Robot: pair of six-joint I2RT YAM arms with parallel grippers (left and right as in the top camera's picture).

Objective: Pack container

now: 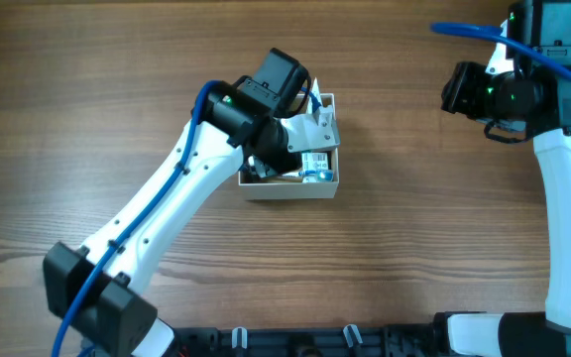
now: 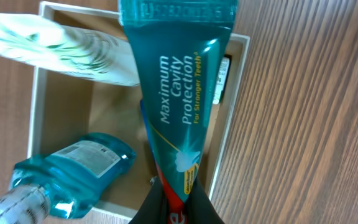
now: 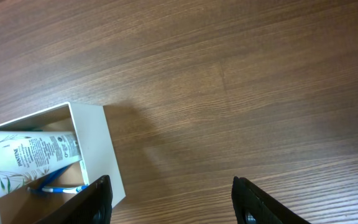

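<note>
The container (image 1: pixel 290 188), a square white-walled box with a tan inside, stands at the table's middle. It also shows in the left wrist view (image 2: pixel 238 93) and the right wrist view (image 3: pixel 95 143). My left gripper (image 2: pixel 178 208) is shut on a teal toothpaste tube (image 2: pixel 182 93) and holds it over the box's right side. Inside lie a teal mouthwash bottle (image 2: pixel 79 171) and a white tube with green leaf print (image 2: pixel 61 43). A blue-and-white toothbrush (image 3: pixel 58 188) shows in the box in the right wrist view. My right gripper (image 3: pixel 169 202) is open and empty, far right of the box.
The wooden table (image 1: pixel 414 228) surrounds the box on all sides. My left arm (image 1: pixel 167 208) crosses from the front left to the box. My right arm (image 1: pixel 568 198) stands along the right edge.
</note>
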